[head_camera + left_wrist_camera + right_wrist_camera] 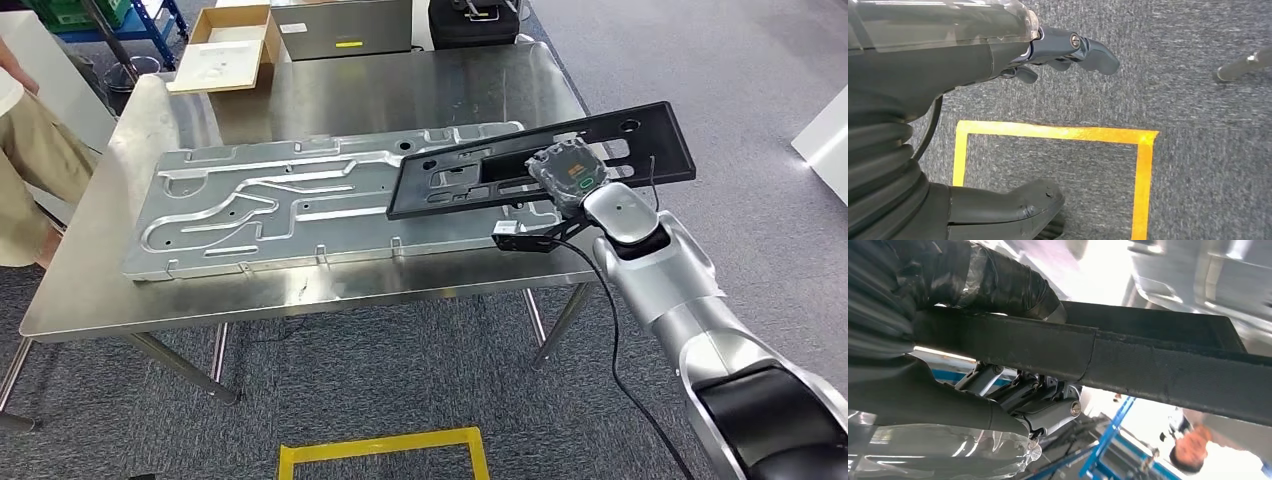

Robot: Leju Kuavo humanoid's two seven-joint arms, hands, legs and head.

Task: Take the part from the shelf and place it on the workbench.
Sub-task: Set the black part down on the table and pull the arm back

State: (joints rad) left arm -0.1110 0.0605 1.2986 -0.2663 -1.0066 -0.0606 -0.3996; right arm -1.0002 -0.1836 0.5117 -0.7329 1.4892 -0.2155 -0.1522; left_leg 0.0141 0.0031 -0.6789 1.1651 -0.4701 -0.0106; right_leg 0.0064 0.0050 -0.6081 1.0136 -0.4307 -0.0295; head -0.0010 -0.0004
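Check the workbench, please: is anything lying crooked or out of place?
The black frame, held by the right hand, sits askew: it overlaps the metal plate and juts past the workbench edge.

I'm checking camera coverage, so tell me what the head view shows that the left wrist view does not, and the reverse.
Head view alone: the steel workbench with a large ribbed metal plate lying on it, the right hand holding a black frame above that plate, a cardboard box at the far end, and a person standing beside the bench.

Left wrist view alone: the left hand, holding nothing, hanging with dark fingers over the floor.

Both: grey carpet and a square of yellow tape.
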